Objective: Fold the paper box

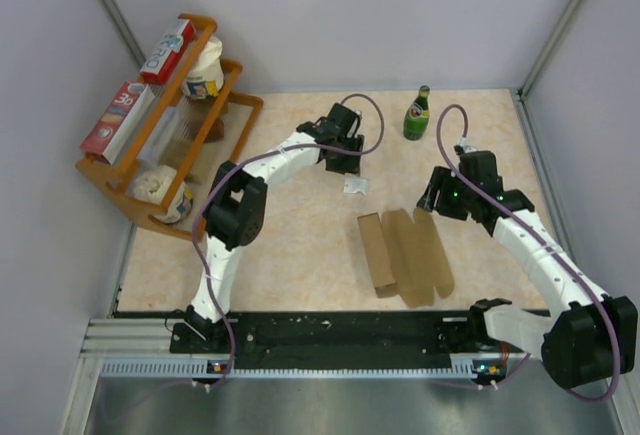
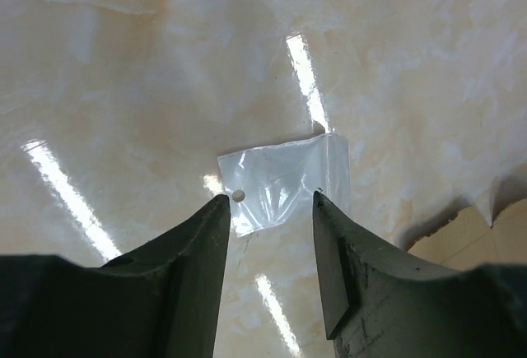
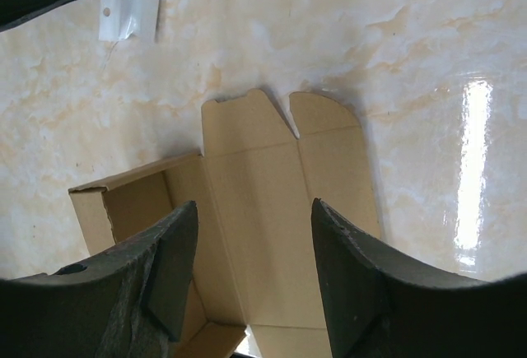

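Note:
The paper box [image 1: 405,255] is plain brown cardboard, lying partly unfolded near the table's front middle, one side wall standing and its lid panels spread flat [image 3: 263,185]. My right gripper [image 1: 432,195] hovers open above the box's far end; its dark fingers [image 3: 346,267] frame the flat panels without touching them. My left gripper [image 1: 345,160] is farther back and left, open, above a small clear plastic bag [image 1: 354,186]. In the left wrist view the bag [image 2: 284,181] lies flat on the table just beyond the fingertips, free of them.
A green bottle [image 1: 417,115] stands at the back of the table. A wooden rack [image 1: 170,145] at the left holds red-and-white cartons [image 1: 167,52] and tubs. White walls close in the table on three sides.

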### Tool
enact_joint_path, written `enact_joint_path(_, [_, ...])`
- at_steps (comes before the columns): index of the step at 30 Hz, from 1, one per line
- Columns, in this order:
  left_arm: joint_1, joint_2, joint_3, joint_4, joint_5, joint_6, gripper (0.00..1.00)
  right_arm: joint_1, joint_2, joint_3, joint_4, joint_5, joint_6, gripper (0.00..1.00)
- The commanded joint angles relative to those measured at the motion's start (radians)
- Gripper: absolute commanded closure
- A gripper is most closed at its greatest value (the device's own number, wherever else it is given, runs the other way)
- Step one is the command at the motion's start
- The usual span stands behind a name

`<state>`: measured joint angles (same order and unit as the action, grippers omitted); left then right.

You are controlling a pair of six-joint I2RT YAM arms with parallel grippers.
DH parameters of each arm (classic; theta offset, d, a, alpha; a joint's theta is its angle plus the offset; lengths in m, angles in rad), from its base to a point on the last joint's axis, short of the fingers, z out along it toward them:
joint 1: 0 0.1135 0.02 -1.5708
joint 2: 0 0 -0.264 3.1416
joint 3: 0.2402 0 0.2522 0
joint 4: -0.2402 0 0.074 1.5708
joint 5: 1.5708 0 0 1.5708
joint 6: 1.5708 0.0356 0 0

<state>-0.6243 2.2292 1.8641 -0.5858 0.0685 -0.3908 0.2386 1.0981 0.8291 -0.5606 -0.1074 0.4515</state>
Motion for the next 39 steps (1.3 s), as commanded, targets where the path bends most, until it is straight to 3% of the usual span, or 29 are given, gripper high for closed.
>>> enact_joint_path(1, [0.012, -0.173, -0.017, 0.015, 0.037, 0.035, 0.50, -0.039, -0.004, -0.013, 0.042, -0.009, 0.045, 0.43])
enact_joint_path(8, [-0.055, -0.324, -0.043, -0.089, 0.082, 0.081, 0.51, -0.081, -0.014, -0.050, 0.042, -0.015, 0.064, 0.43])
enact_joint_path(12, [-0.162, -0.376, -0.023, -0.230, -0.015, 0.087, 0.50, -0.116, -0.041, -0.059, 0.042, -0.008, 0.085, 0.43])
enact_joint_path(18, [-0.281, -0.437, -0.123, -0.276, -0.109, -0.023, 0.56, -0.205, -0.115, -0.096, 0.070, -0.029, 0.145, 0.43])
enact_joint_path(22, [-0.363, -0.401, -0.077, -0.344, -0.182, -0.069, 0.53, -0.234, -0.158, -0.108, 0.073, -0.046, 0.153, 0.43])
enact_joint_path(27, [-0.451, -0.283, 0.071, -0.462, -0.251, -0.102, 0.34, -0.236, -0.172, -0.117, 0.074, -0.057, 0.156, 0.43])
enact_joint_path(29, [-0.471, -0.249, 0.116, -0.486, -0.259, -0.112, 0.30, -0.234, -0.179, -0.123, 0.076, -0.057, 0.157, 0.43])
enact_joint_path(39, [-0.523, -0.120, 0.198, -0.582, -0.346, -0.160, 0.32, -0.294, -0.253, -0.137, 0.077, -0.046, 0.164, 0.43])
